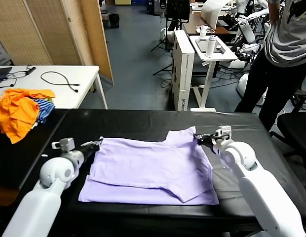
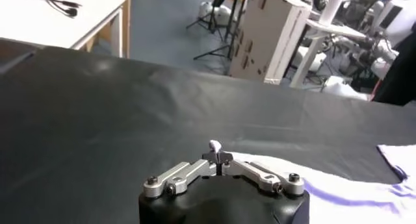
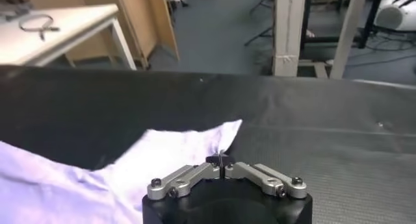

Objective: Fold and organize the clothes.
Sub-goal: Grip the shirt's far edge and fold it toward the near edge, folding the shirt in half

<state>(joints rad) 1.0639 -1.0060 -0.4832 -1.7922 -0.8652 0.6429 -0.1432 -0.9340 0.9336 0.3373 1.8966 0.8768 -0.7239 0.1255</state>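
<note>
Both grippers pinch the lavender T-shirt (image 1: 153,168), which lies spread on the black table (image 1: 143,121). Left gripper (image 1: 97,144) is clamped on the shirt's far left corner; right gripper (image 1: 198,138) is clamped on its far right corner. Orange garments (image 1: 17,111) sit heaped at the table's left end.

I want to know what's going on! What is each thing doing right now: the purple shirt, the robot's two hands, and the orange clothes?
T-shirt: spread on the black table, partly folded.
Left end effector: shut at the shirt's far left corner.
Right end effector: shut at the far right corner.
Orange garments: piled loosely, unfolded.
</note>
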